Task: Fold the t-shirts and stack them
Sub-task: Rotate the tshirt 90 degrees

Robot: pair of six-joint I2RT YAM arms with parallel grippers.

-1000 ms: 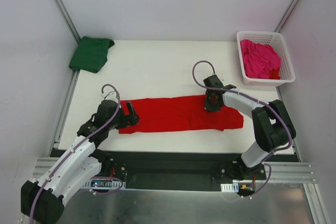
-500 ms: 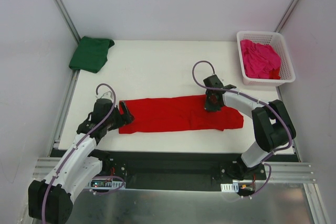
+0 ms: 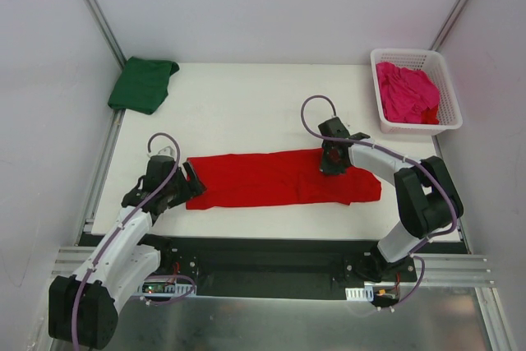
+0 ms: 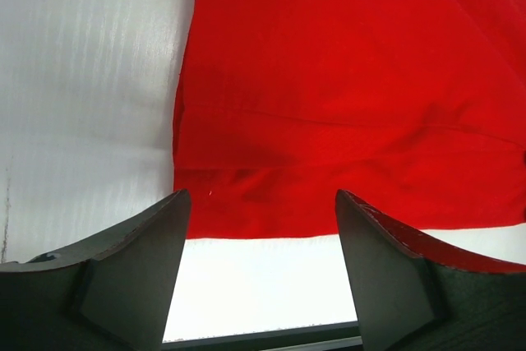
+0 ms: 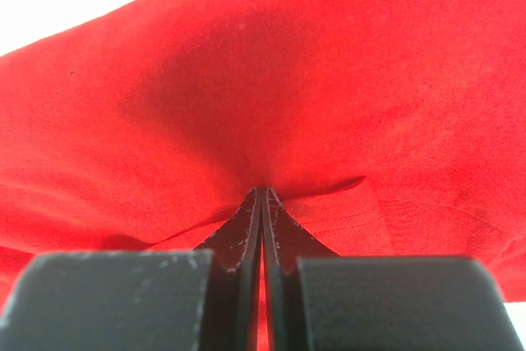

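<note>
A: Where is the red shirt (image 3: 279,177) found?

B: It is spread as a long band across the near half of the desk (image 3: 246,113), seemingly already folded lengthwise. The green shirt (image 3: 144,84) is laid folded at the far left corner. The pink shirt (image 3: 407,92) is bundled in the basket (image 3: 419,128) at the far right.

A: How are the end effectors set?

B: The right end effector (image 3: 330,162) is closed tight on the band, in from its far edge, right of the middle. Cloth is seen gathered into its tips in the wrist view, so a pinch of red fabric is judged to be held. The left end effector (image 3: 194,180) is spread wide with nothing between its jaws, just off the band's left end. The hem corner is framed between its fingers (image 4: 123,260).

A: What is called for in the step in hand?

B: A grip on the left end is judged to be next, so that the band can be folded across. The jaws should be lowered squarely over the hem corner, so that every layer there is caught and not the top one alone. The desk should be met lightly, and nothing should be lifted until the closure is complete. The right-hand pinch is best used as an anchor, so that the band is neither dragged nor wrinkled.
</note>
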